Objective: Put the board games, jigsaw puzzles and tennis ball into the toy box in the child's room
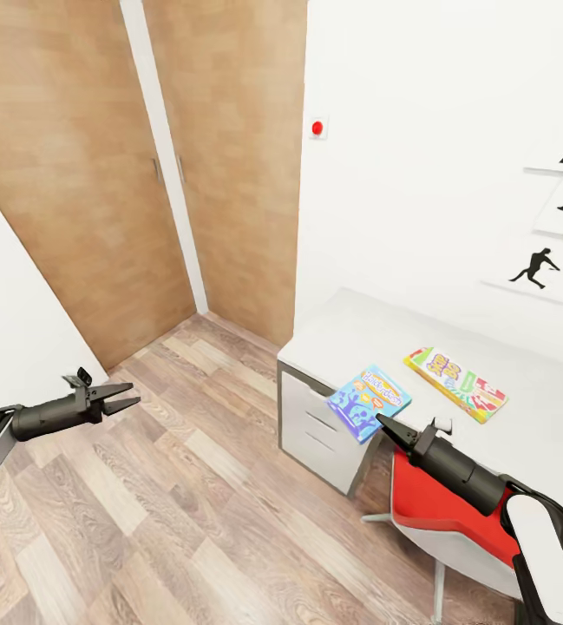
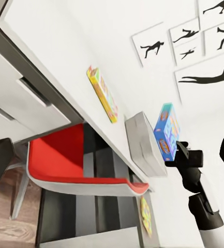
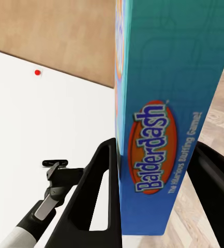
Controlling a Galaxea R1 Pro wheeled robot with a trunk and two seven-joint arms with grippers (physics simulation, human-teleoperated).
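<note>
Right fingers (image 1: 383,423) grip the blue board game (image 1: 369,400) (Balderdash lettering) over the worktop (image 1: 541,408) edge; left fingers (image 1: 130,396) wide open, empty.

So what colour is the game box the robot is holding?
Blue, with an orange oval logo reading Balderdash: the board game, seen best in the right wrist view, in the right gripper.

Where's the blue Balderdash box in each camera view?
Head view: the Balderdash box sits just below centre, against the table edge.
Left wrist view: right of centre, next to the grey toy box.
Right wrist view: large, centre-right, lettering readable.
Shared landmark: the right gripper, jaws shut on it.
</note>
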